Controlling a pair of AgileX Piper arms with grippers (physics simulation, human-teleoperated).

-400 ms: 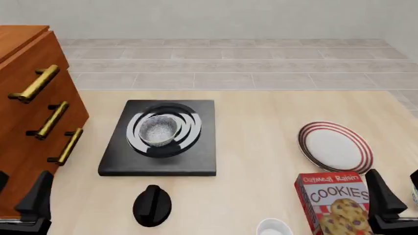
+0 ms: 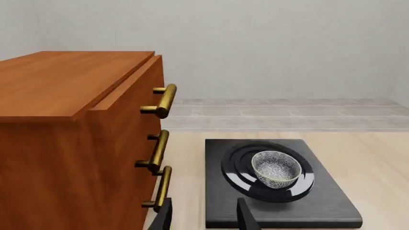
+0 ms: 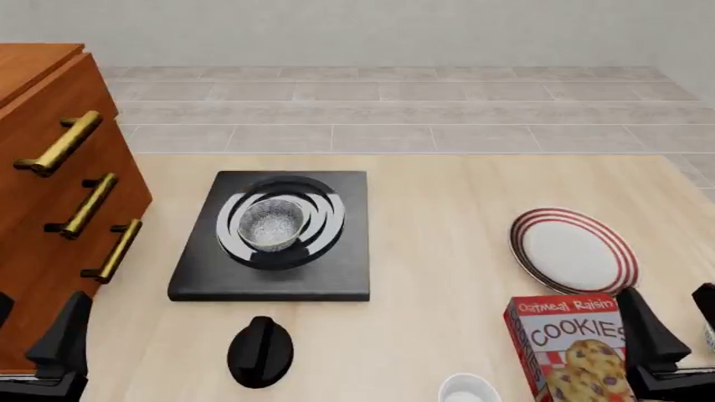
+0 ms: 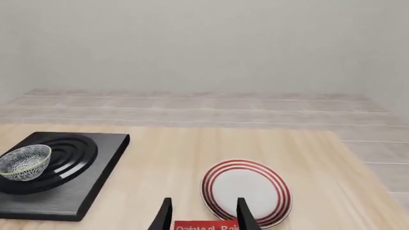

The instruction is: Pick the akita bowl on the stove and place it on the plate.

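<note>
The akita bowl (image 3: 271, 224), speckled grey-white inside, sits upright in the middle of the burner rings on the black stove (image 3: 335, 272). It also shows in both wrist views, bowl (image 2: 276, 167) and bowl (image 4: 24, 162). The red-striped white plate (image 3: 573, 251) lies flat at the right, plate (image 4: 246, 190). My left gripper (image 3: 33, 339) is at the near left edge, open and empty, well short of the stove (image 2: 319, 206); its fingers frame bare space, left gripper (image 2: 204, 218). My right gripper (image 3: 676, 331) is open and empty at the near right, in front of the plate, right gripper (image 4: 203, 218).
A wooden drawer cabinet (image 3: 62, 193) with brass handles stands at the left, close to my left arm. A black oval knob (image 3: 259, 350) lies in front of the stove. A cookies box (image 3: 564, 347) stands just before the plate, and a small white bowl (image 3: 467, 390) is at the near edge.
</note>
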